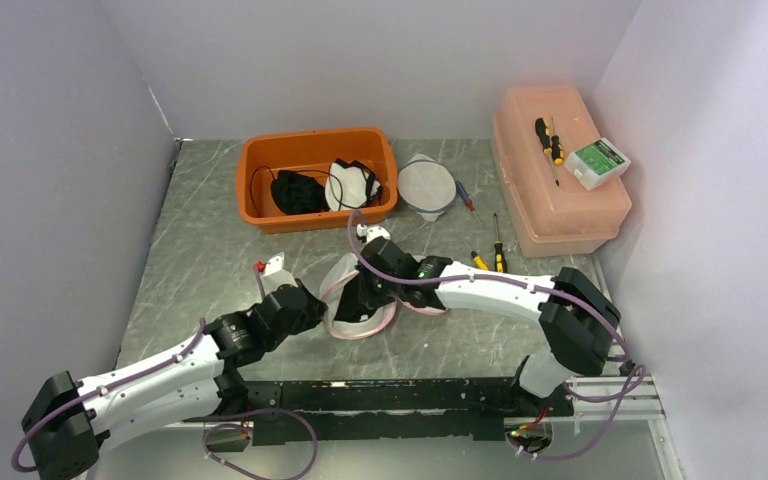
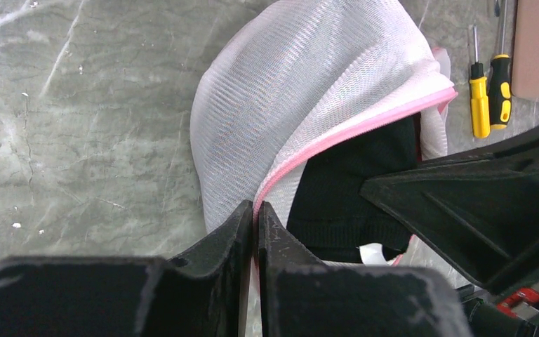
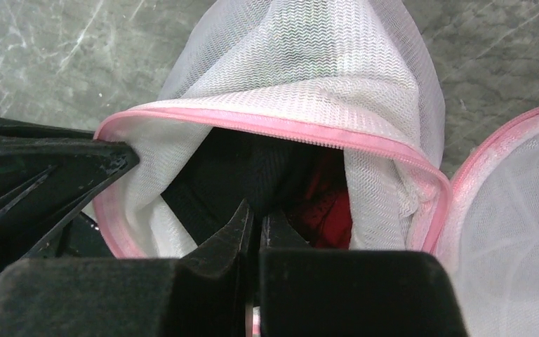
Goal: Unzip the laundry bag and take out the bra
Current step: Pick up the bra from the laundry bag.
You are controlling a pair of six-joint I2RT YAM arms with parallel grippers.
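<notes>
The white mesh laundry bag [image 1: 358,322] with a pink zipper lies on the table between the arms, its mouth open. My left gripper [image 2: 255,210] is shut on the pink zipper edge [image 2: 337,133] of the bag [image 2: 302,84] and holds the mouth open. My right gripper [image 3: 256,214] is inside the bag's mouth [image 3: 323,63], shut on the black bra [image 3: 242,172]. A red garment [image 3: 331,210] lies beside the bra inside the bag. The bra also shows in the left wrist view [image 2: 347,193], next to my right gripper's finger [image 2: 477,203]. The top view partly shows the bag's inside between both grippers.
An orange bin [image 1: 260,160] with black and white garments stands at the back. A round mesh bag [image 1: 427,185] lies beside it. A pink lidded box [image 1: 560,200] with screwdrivers and a small green-white box stands at the right. Two screwdrivers [image 1: 497,255] lie near my right arm.
</notes>
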